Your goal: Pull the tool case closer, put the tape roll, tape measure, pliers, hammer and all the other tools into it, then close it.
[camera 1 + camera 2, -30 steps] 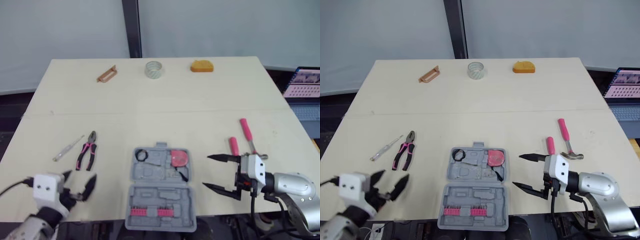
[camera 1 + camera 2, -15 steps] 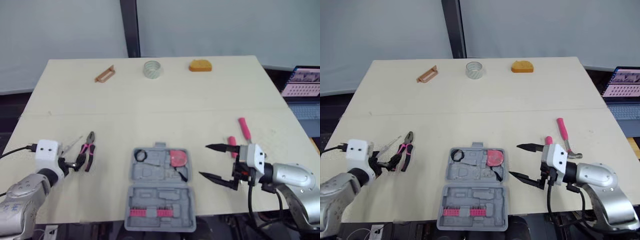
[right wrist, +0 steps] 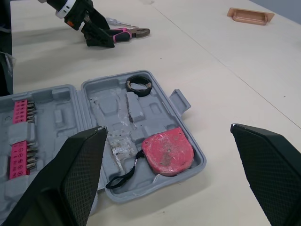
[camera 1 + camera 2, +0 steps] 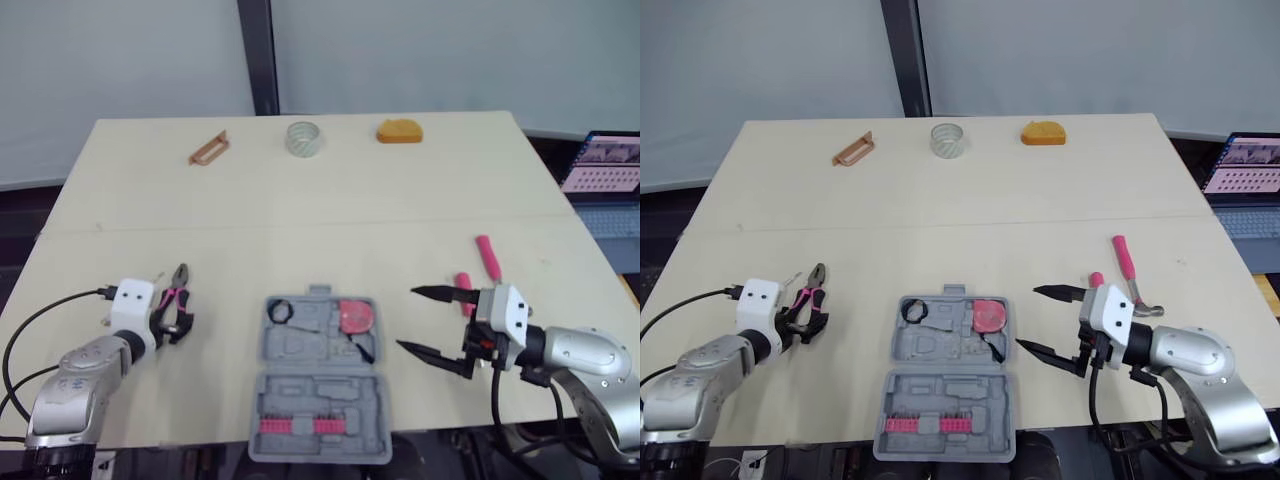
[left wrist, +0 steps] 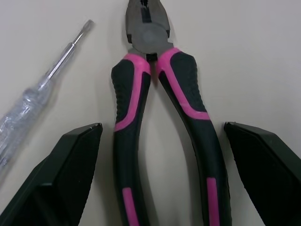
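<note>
At bottom centre, inside the open case (image 4: 318, 375): tape measure (image 4: 357, 317) stowed. Yet to pack: pliers (image 5: 129, 103), straddled but ungripped by gaping left claw (image 5: 161, 129); hammer (image 4: 1123, 262) beside gaping, empty right claw (image 4: 408, 319).

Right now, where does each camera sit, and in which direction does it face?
Left eye view: on the head, facing forward and down over the beige table; left end effector and right end effector show.
Right eye view: beside it on the head, same scene.
Left wrist view: on the left wrist, looking along its open black fingers at the pink-and-black pliers.
Right wrist view: on the right wrist, facing the open grey plastic tool case between its own fingers.
Shared: both wrist views show the pliers.
</note>
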Controlling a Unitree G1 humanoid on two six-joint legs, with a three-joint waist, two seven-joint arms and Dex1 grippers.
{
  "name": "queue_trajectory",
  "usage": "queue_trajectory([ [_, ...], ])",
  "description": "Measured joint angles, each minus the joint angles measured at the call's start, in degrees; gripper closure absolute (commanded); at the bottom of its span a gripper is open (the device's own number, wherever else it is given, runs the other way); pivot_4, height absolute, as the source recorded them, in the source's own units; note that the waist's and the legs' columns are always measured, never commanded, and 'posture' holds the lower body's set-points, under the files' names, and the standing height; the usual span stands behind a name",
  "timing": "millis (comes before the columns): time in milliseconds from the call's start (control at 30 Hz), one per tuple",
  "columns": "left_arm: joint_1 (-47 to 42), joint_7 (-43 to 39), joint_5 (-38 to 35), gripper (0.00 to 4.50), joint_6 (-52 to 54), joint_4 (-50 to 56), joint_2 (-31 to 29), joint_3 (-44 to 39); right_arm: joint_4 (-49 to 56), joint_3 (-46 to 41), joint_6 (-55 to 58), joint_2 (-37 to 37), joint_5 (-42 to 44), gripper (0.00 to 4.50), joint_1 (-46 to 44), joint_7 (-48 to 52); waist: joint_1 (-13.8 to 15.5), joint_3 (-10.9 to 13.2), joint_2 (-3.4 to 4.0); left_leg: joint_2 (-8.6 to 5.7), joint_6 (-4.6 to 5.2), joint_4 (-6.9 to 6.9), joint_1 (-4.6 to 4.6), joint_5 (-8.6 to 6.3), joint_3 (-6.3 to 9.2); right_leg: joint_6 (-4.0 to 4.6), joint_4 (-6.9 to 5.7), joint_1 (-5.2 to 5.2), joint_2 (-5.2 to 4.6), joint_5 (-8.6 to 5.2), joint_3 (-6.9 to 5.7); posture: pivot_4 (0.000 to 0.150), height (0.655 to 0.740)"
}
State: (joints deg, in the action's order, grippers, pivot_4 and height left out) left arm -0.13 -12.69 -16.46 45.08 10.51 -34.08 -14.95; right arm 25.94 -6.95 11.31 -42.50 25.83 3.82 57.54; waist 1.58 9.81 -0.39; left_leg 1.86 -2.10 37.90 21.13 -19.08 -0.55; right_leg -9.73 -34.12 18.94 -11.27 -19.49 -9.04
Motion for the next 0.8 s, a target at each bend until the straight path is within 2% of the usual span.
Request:
queue_trajectory([
  [667,-2.90,-1.65,3.40,0.00,-4.36,-3.67,2.75,1.04,0.64,-0.23,-0.01,-0.01,-0.16,0.04,1.05,-0.46,1.04,-0.02,0.04,-0.01,0.00,0.06,-0.01,0.00,-0.01,-0.01,-0.06,-0.01,-0.01,0.00,0.02,0.150,0.7400],
  [767,-3.29,-2.61,3.42,0.84,-5.36,-4.50,2.74,1.35,0.60,-0.23,-0.01,-0.01,-0.26,0.00,1.03,-0.46,1.27,-0.02,0.04,-0.01,0.00,0.07,0.00,0.00,-0.01,-0.01,-0.06,-0.01,-0.01,0.01,0.02,0.150,0.7400],
  [800,-3.46,-2.85,3.54,1.39,-5.70,-4.65,2.73,1.69,0.59,-0.23,-0.01,-0.01,-0.37,0.00,0.98,-0.46,1.29,-0.02,0.04,-0.01,0.00,0.08,0.00,0.00,-0.01,-0.01,-0.06,-0.01,-0.01,0.01,0.02,0.150,0.7400],
])
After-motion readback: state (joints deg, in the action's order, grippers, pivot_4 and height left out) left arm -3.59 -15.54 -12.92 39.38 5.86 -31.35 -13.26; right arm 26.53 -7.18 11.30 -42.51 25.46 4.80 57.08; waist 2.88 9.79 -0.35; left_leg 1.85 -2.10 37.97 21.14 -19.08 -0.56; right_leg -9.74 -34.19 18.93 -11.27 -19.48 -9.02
